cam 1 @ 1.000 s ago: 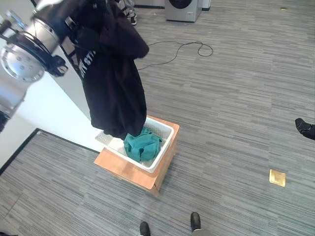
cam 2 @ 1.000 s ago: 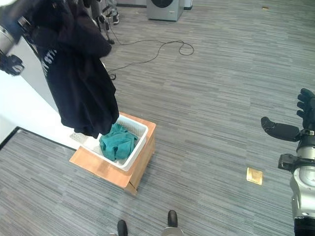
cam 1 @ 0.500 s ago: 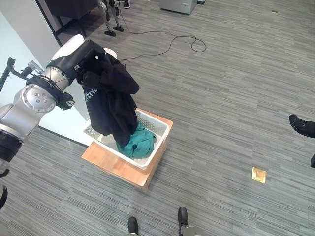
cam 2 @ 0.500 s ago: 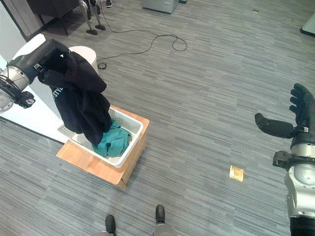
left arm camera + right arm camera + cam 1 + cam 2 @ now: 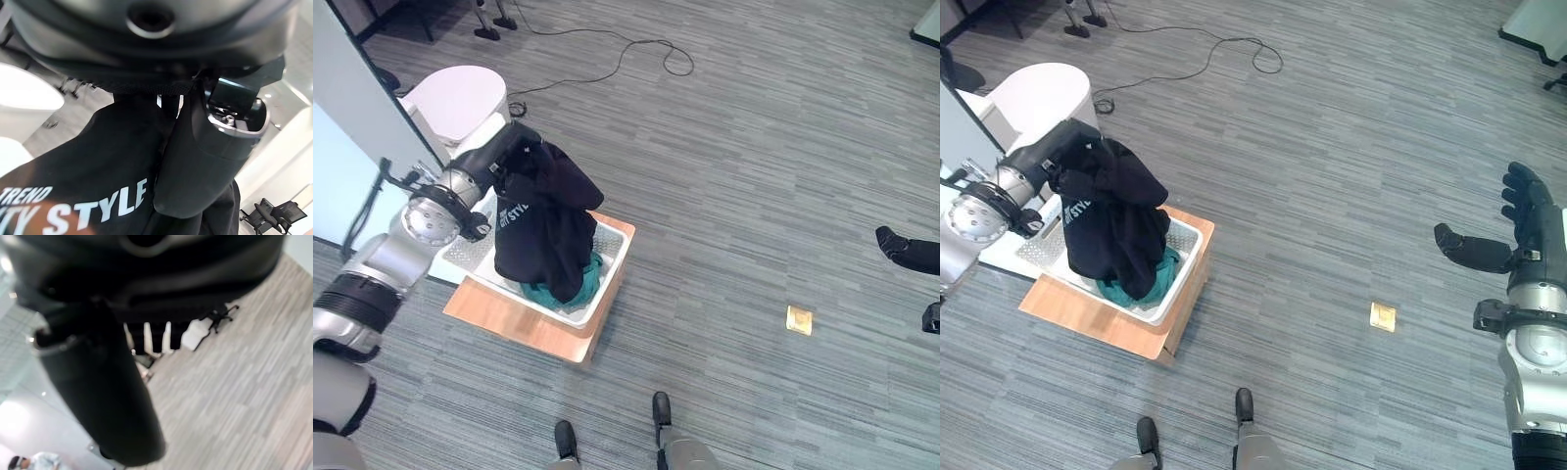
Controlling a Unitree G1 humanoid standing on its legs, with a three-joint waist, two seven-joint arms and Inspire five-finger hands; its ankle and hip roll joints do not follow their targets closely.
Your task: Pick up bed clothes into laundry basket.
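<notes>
Our left hand [image 5: 514, 157], fingers curled into the black sweatshirt [image 5: 543, 225], holds it low over the laundry basket [image 5: 607, 279] for dropping in.

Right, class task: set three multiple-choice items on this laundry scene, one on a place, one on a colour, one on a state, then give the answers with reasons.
1. Where does the white laundry basket stand?
A. on a wooden box
B. straight on the floor
C. on a chair

2. What colour is the cloth lying in the basket under the black garment?
A. red
B. teal green
C. yellow

3. How is the right hand?
A. shut on a towel
B. open, holding nothing
C. resting in the basket

Answers:
1 A: the wooden box shows beneath the basket.
2 B: a teal edge shows below the garment's hem.
3 B: its fingers are spread in the air above the floor, while the left hand grips the garment.
</notes>
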